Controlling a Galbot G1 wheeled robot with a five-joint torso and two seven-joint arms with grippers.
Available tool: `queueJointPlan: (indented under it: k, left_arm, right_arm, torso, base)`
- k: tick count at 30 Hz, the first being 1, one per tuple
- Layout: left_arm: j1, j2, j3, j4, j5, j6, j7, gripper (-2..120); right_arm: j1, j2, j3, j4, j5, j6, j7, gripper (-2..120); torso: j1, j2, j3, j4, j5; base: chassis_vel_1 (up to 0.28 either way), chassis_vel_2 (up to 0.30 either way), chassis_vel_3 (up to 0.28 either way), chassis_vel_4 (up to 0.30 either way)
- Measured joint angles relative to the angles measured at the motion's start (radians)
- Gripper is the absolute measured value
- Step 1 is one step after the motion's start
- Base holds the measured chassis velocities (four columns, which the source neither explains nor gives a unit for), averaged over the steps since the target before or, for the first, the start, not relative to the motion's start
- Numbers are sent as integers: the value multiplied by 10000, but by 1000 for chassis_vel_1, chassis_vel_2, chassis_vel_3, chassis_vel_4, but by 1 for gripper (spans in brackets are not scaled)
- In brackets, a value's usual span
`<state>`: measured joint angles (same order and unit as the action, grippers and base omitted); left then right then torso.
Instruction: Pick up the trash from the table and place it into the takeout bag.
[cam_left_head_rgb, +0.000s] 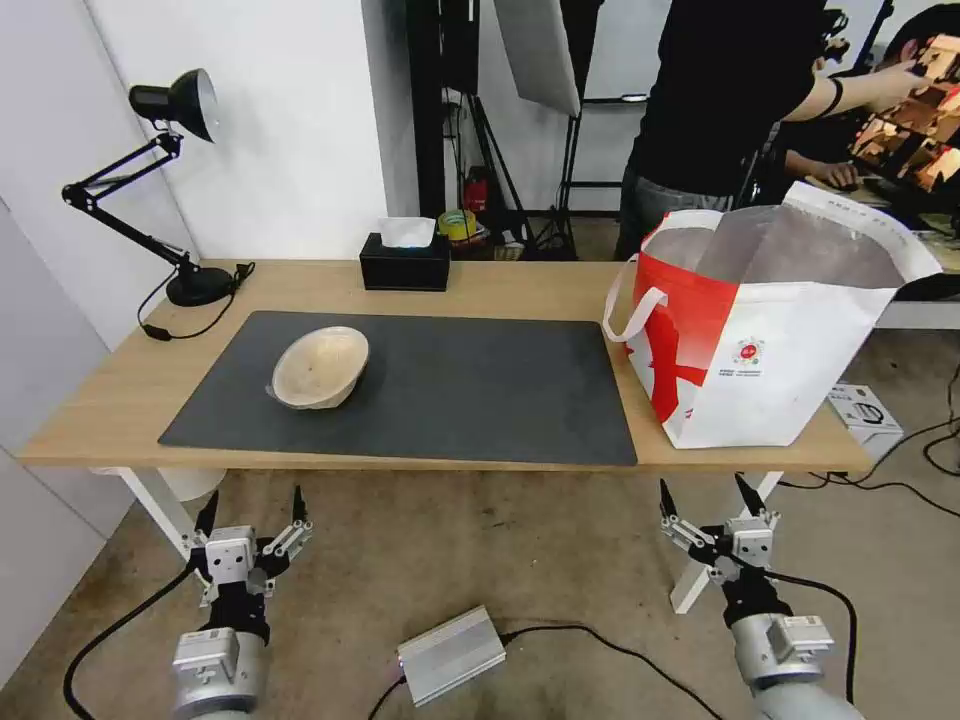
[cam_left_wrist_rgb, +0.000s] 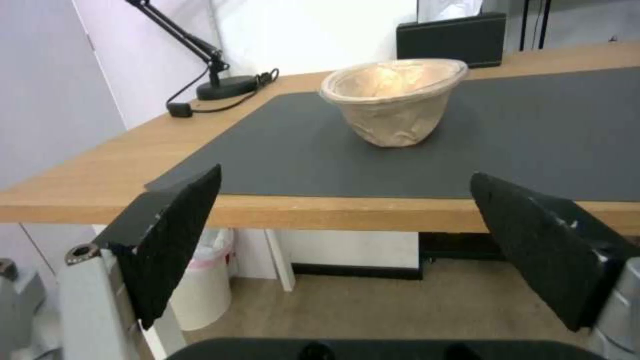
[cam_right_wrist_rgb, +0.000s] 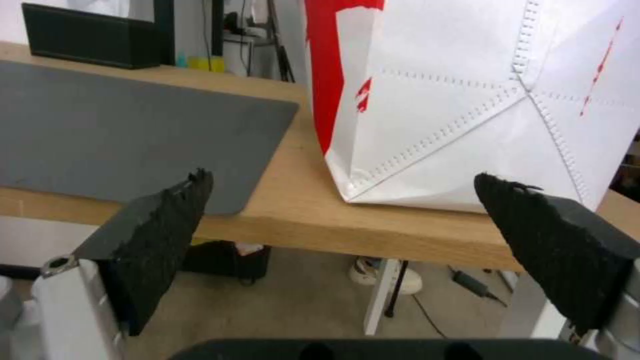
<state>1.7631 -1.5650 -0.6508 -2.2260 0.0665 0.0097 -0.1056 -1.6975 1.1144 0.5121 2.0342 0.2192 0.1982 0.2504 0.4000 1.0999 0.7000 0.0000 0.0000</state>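
A beige shallow bowl, the trash in view, rests tilted on the dark grey mat at the left of the table. The red-and-white takeout bag stands open on the table's right end, its silver lining showing. My left gripper hangs open below the table's front edge, in front of the bowl. My right gripper is open too, below the front edge under the bag. Both hold nothing.
A black tissue box sits at the back middle and a black desk lamp at the back left. A silver box with cables lies on the floor between the arms. A person stands behind the bag.
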Motion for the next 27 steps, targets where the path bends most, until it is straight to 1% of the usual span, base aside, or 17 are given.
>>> queueJointPlan:
  k: [19,27]
  left_arm:
    - [-25,-1,-55,-114,-48,12,-4,100]
    - [-37,79,-126,-394,-83,12,-2,100]
  right_arm:
    - [73,-42,35,-45,-16,13,110,100]
    - [122,-51,68,-8,14,12,156,100]
  torso:
    - [0,1,0,0,0]
    - [0,0,0,0,0]
  base:
    - [0,0,0,0]
    - [0,0,0,0]
